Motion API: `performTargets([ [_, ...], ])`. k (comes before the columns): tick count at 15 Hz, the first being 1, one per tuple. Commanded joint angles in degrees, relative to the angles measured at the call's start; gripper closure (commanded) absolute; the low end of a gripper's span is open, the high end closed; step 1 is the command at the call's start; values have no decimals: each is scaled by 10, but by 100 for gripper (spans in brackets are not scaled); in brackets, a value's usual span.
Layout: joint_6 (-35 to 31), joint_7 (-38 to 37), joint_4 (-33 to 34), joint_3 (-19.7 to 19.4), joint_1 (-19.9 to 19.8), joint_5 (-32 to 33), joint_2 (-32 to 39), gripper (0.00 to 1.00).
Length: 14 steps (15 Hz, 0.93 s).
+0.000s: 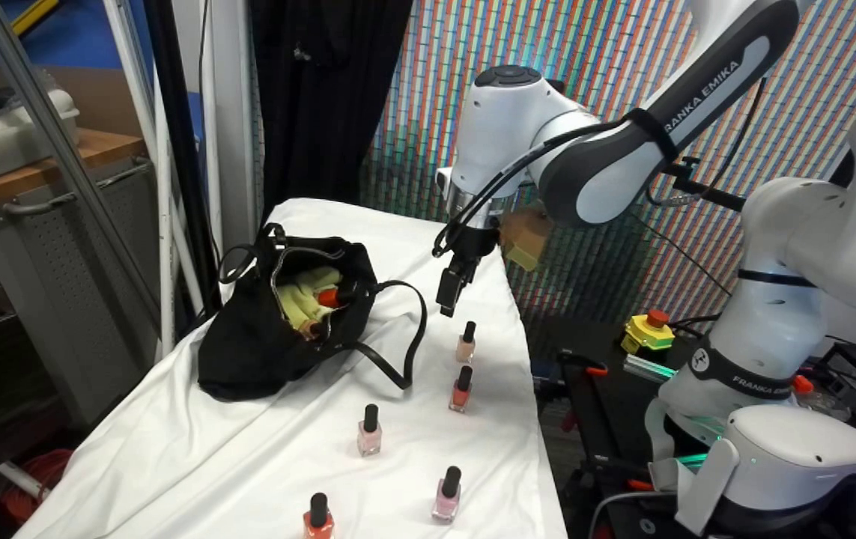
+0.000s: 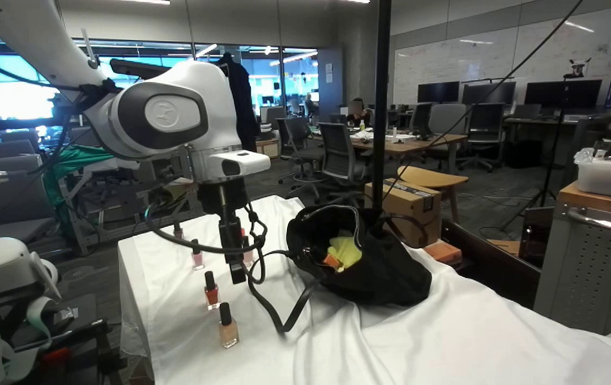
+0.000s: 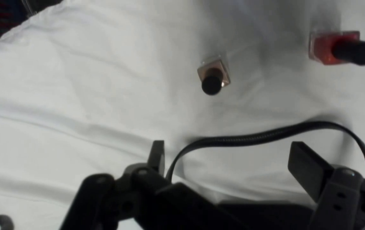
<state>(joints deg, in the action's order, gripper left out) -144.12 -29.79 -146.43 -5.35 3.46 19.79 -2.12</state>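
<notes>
My gripper (image 3: 228, 155) stands open above the white cloth, nothing between its fingers (image 3: 310, 169). In the wrist view the black bag's strap (image 3: 243, 140) curves across the cloth beneath and just ahead of the jaws. Nearest is a beige nail polish bottle (image 3: 216, 70) with a black cap, upright; a red bottle (image 3: 323, 48) stands to its right. In both exterior views the black bag (image 1: 248, 359) lies tilted with its mouth open, showing a yellow-green cloth (image 1: 304, 296) and an orange-red item (image 1: 329, 297). Pale pink (image 1: 369, 439), mauve (image 1: 446, 500) and orange (image 1: 319, 528) bottles also stand upright.
The white-clothed table (image 1: 233, 464) has wrinkles and ends at an edge beside the robot base. A cardboard box (image 2: 412, 208) stands beyond the bag. A grey metal cabinet (image 1: 90, 277) and upright poles flank the far side. A yellow emergency stop (image 1: 646, 335) sits near the base.
</notes>
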Motion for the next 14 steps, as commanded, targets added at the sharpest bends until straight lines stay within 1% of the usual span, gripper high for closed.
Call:
performTargets([
  [1, -12, 50, -44, 17, -25, -10, -23, 0],
  [8, -19, 129, -65, 21, -32, -22, -9, 0],
  [12, -28, 177, -64, 21, -31, -51, 5, 0],
  [14, -36, 208, -62, 20, -31, -76, 17, 0],
])
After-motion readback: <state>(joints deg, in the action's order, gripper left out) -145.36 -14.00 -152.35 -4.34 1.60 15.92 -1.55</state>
